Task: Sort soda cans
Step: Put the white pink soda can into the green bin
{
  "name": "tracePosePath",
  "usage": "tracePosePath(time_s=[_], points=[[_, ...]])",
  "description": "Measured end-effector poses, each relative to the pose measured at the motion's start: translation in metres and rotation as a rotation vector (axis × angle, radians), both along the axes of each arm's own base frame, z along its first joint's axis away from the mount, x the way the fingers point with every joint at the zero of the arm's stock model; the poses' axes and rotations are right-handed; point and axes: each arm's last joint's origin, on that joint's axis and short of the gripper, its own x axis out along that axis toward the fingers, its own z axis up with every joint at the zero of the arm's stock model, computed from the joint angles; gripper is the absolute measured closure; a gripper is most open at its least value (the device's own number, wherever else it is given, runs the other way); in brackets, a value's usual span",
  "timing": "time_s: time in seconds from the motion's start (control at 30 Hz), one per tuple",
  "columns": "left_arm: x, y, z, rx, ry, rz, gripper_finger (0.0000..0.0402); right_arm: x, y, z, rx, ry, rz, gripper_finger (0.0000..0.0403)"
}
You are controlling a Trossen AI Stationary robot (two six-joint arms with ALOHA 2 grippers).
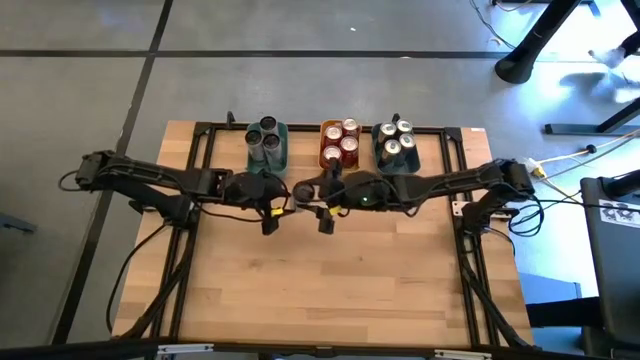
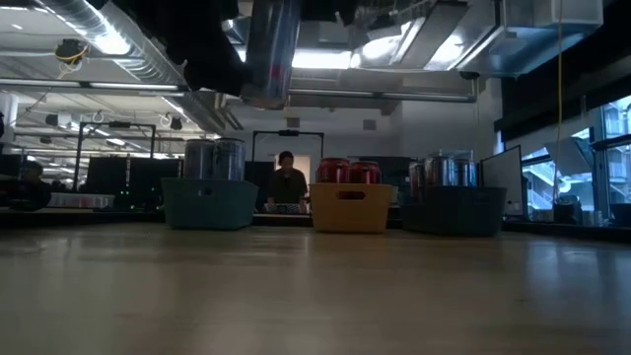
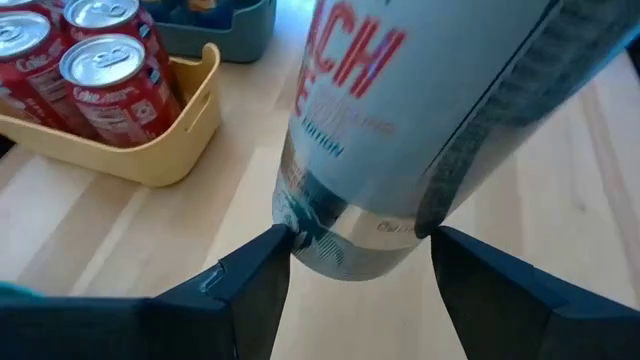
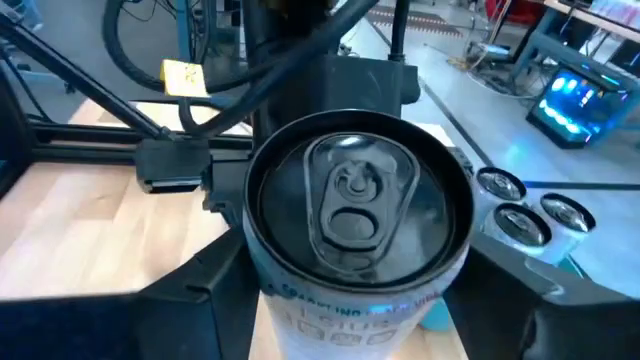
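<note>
1. In the left wrist view, the silver can is cut off by the picture's top edge, and its lettering reads only in part.
2. In the right wrist view, the same can's body runs out past the picture's edge; small print on it is unreadable.
3. In the low view, the can hangs from the top edge, and what holds it is cut off.
4. From above, the arms cover the can between the two grippers.
5. The person behind the bins is too dim and small to tell apart.
</note>
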Motion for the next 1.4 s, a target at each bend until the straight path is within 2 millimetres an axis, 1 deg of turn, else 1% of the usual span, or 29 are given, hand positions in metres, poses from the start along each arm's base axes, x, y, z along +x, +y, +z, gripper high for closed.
tracePosePath(time_s=[0.1,0.17,0.27,0.33,0.47,0.57,0.63,0.83,1.0,1.2,1.3,1.4], points=[[-0.002,0.004,-0.001,0.004,0.026,0.012,0.0171,0.006,-0.007,-0.004,-0.008,-0.011,0.005,0.0155],[-0.008,0.006,0.000,0.005,0.065,0.021,0.0171,0.009,-0.013,-0.007,-0.004,-0.013,0.002,0.0155],[-0.020,0.009,0.010,-0.003,0.112,0.021,0.0171,0.010,-0.023,-0.008,-0.010,-0.012,-0.038,0.0155],[-0.031,0.011,0.019,-0.002,0.127,0.029,0.0171,0.014,-0.030,-0.009,-0.013,-0.038,-0.068,0.0155],[-0.057,0.018,0.038,0.057,0.108,0.111,0.0171,0.024,-0.043,-0.019,-0.012,-0.053,-0.099,0.0155],[-0.076,0.023,0.048,0.105,0.063,0.202,0.0171,0.034,-0.051,-0.033,-0.008,-0.062,-0.108,0.0155],[-0.087,0.026,0.054,0.128,0.030,0.251,0.0171,0.043,-0.057,-0.042,-0.006,-0.098,-0.114,0.0155],[-0.111,0.031,0.067,0.144,-0.065,0.334,0.0171,0.060,-0.077,-0.058,-0.022,-0.232,-0.159,0.0155],[-0.119,0.033,0.069,0.144,-0.081,0.353,0.0171,0.070,-0.091,-0.076,-0.031,-0.271,-0.159,0.0155],[-0.118,0.033,0.067,0.148,-0.062,0.350,0.0171,0.096,-0.096,-0.075,-0.084,-0.248,-0.138,0.0155],[-0.117,0.033,0.067,0.148,-0.056,0.350,0.0171,0.110,-0.103,-0.074,-0.110,-0.182,-0.162,0.0155],[-0.116,0.033,0.066,0.147,-0.054,0.351,0.0171,0.122,-0.114,-0.072,-0.109,-0.127,-0.186,0.0155]])
